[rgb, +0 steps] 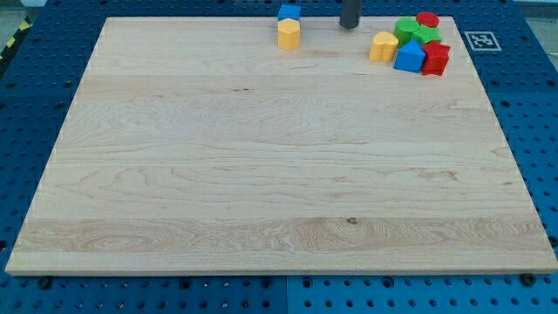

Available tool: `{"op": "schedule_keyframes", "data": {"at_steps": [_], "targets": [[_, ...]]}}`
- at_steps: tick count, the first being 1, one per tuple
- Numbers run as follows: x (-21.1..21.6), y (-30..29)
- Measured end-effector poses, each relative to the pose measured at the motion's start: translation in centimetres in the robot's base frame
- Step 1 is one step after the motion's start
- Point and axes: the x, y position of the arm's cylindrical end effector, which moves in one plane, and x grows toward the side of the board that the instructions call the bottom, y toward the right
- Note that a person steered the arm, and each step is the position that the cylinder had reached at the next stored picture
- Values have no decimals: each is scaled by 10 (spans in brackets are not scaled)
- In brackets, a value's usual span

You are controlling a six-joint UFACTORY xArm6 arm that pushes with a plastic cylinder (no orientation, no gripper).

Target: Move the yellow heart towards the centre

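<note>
The yellow heart (383, 45) lies near the view's top right, on the wooden board (261, 174). It touches the left side of a blue block (409, 58). My tip (350, 24) is at the view's top edge, a little up and to the left of the yellow heart, with a small gap between them. A second yellow block (289, 35) stands further left of my tip, with a blue cube (289, 13) right behind it.
A tight cluster sits at the top right corner: the blue block, a red block (436, 59), two green blocks (406, 29) (426, 36) and a red cylinder (427, 19). A white marker tag (480, 40) lies off the board's right corner.
</note>
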Motion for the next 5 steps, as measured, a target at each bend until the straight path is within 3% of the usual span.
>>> {"op": "schedule_keyframes", "data": {"at_steps": [3, 5], "targets": [[28, 56], [43, 33]]}}
